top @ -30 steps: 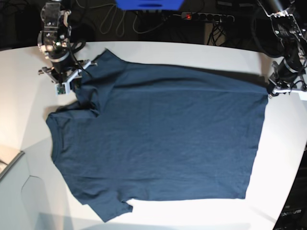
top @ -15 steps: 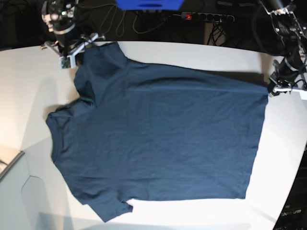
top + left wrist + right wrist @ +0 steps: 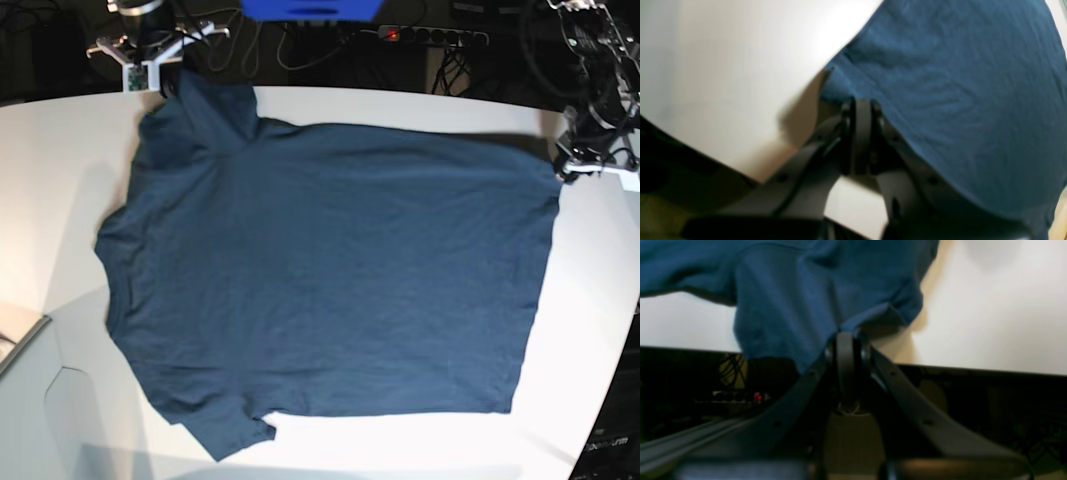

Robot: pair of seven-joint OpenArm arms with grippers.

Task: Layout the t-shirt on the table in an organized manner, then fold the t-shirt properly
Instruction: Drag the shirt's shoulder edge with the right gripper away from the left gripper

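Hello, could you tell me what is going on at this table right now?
A two-armed robot is spreading a navy t-shirt on the white table. The right hand is shut on a sleeve, lifted near the table's far edge. The left hand is shut on a hem corner. No fold is made yet.

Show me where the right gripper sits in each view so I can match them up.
Base: right gripper at top left, past the table's far edge, pinching a sleeve.
Right wrist: centre frame, shut on the t-shirt.
Left wrist: not in it.
Shared landmark: the navy t-shirt on the white table.
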